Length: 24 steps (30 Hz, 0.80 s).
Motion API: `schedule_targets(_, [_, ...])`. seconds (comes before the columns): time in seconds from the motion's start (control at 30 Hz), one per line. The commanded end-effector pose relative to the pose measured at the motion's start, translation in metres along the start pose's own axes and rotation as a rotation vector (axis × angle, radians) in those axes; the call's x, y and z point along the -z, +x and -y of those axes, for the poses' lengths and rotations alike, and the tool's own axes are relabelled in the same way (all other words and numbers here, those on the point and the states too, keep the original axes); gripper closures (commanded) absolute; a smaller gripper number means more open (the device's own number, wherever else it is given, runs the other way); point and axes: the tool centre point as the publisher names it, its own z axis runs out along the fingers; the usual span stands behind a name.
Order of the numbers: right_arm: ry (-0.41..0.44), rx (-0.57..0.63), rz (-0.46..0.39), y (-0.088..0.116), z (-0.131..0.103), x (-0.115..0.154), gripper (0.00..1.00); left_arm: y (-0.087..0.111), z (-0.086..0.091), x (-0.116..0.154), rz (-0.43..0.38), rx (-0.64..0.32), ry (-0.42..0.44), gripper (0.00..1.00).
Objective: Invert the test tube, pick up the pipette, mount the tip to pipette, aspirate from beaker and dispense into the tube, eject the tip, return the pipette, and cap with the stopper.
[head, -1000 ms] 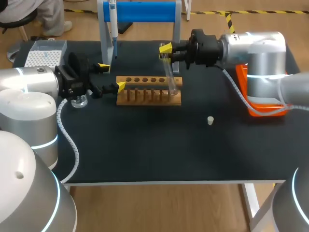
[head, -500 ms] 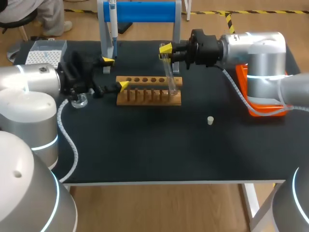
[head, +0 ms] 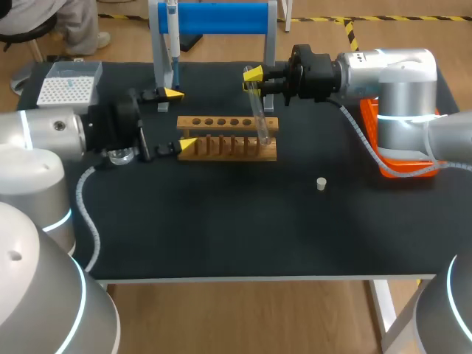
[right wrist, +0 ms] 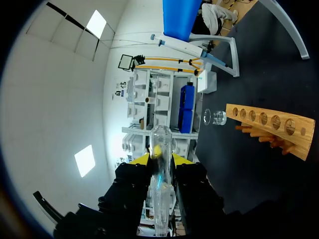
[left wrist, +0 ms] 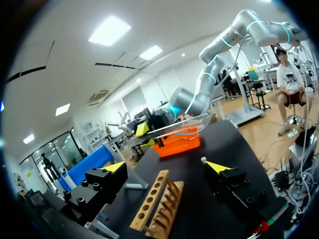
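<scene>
My right gripper [head: 254, 78] is shut on a clear glass test tube [head: 259, 116], which hangs tilted with its lower end at the right end of the wooden rack [head: 227, 139]. In the right wrist view the test tube [right wrist: 161, 145] stands between the yellow fingertips of the right gripper [right wrist: 160, 159]. My left gripper [head: 181, 118] is open at the rack's left end, holding nothing. The left gripper [left wrist: 166, 167] frames the rack [left wrist: 155, 208] in its own view. The pipette [head: 172, 40] hangs on the blue stand [head: 214, 18]. A small glass beaker [head: 119, 155] sits under my left arm. The white stopper [head: 321, 184] lies on the mat.
A box of tips [head: 68, 83] stands at the back left. An orange bin [head: 402, 162] sits at the right edge under my right arm. The black mat [head: 236, 228] in front of the rack holds only the stopper.
My left gripper has shifted a little to the right, closer to the rack's left end, its fingers still wide apart. The right arm and test tube have not moved.
</scene>
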Motion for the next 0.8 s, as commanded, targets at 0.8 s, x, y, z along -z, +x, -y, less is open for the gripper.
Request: schedule_targets(0.8, [-0.052, -0.061, 0.04, -0.0022, -0.0002, -0.0012, 1.0, -0.001, -0.0021, 0.0033, 0.0, -0.003, 0.046, 0.0])
